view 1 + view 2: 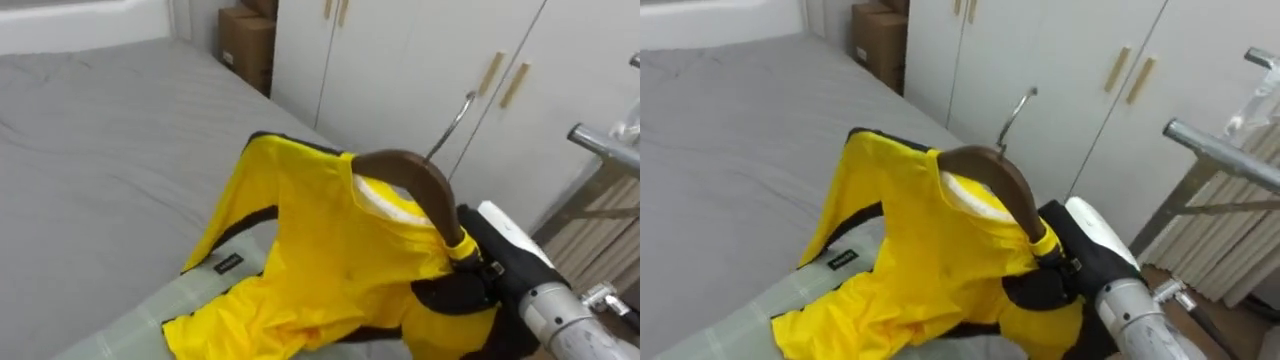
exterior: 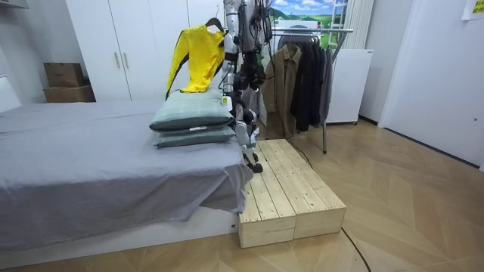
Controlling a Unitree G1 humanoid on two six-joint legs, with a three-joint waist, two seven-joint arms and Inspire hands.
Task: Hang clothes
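Jacket (image 1: 330,240), yellow, likely light, limp and slippery, on wooden hanger (image 1: 420,175); my right hand (image 1: 495,262) curls round hanger's near right end, its only stiff hold.

My feed: a bright bedroom with a bed, wardrobes and a wood floor.
I see a wide bed (image 2: 76,159) under a grey cover, with two greenish pillows (image 2: 193,121) stacked at its near corner. White wardrobe (image 2: 128,45) doors with pale wooden handles run along the back wall, and cardboard boxes (image 2: 66,81) are stacked in the corner beside them. A low platform of pale planks (image 2: 291,193) sits right against the bed on a herringbone wood floor (image 2: 408,196). The light is even.
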